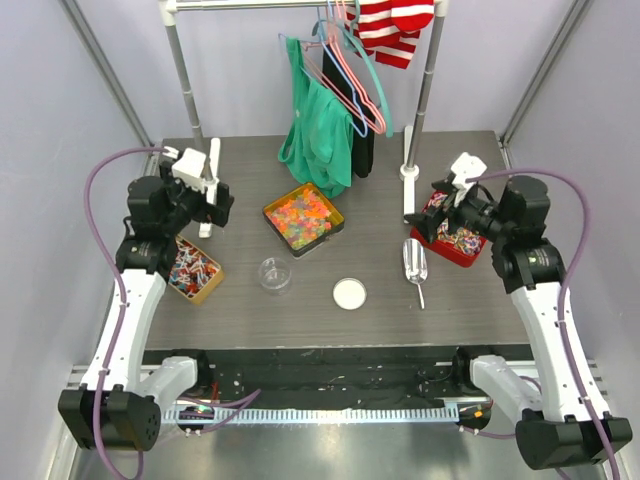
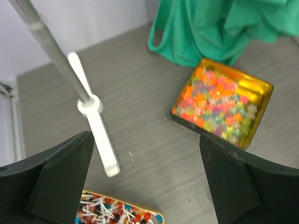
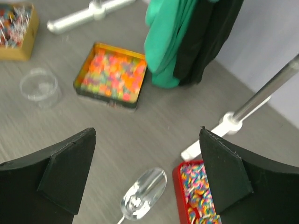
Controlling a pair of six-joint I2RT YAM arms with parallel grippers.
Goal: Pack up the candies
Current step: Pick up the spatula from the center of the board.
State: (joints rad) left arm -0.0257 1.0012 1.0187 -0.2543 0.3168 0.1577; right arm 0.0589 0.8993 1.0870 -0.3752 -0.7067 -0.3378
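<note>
While the 2 arms hang raised over opposite ends of the table (image 1: 240, 320), neither holds anything; the left gripper (image 1: 224, 203) has its 2 fingers (image 2: 60, 179) spread wide with a white foot of the rack showing between them, and the right gripper (image 1: 424, 224) is likewise released, its fingers (image 3: 224, 172) well apart. The candies (image 1: 303, 216), a heap of tiny orange, yellow, green and red pieces, fill the larger gold tin (image 1: 325, 240); it sits mid-table, turned corner-on to the arms, just in front of the green garment (image 1: 318, 125) hanging from the rack (image 1: 183, 70); whether the hem touches the tin I cannot tell. Nearer the arms stand a clear cup (image 1: 274, 274) and, to its right, a round white lid (image 1: 349, 293), the 2 apart from each other; further right lies a metal scoop (image 1: 415, 262), its bowl away from the arms and its handle toward them. A red tray (image 1: 465, 257) of wrapped sweets sits just beside the scoop on the right, partly under the right gripper; a smaller gold tin (image 1: 210, 285) of wrapped sweets sits near the table's left edge, below the left arm.
</note>
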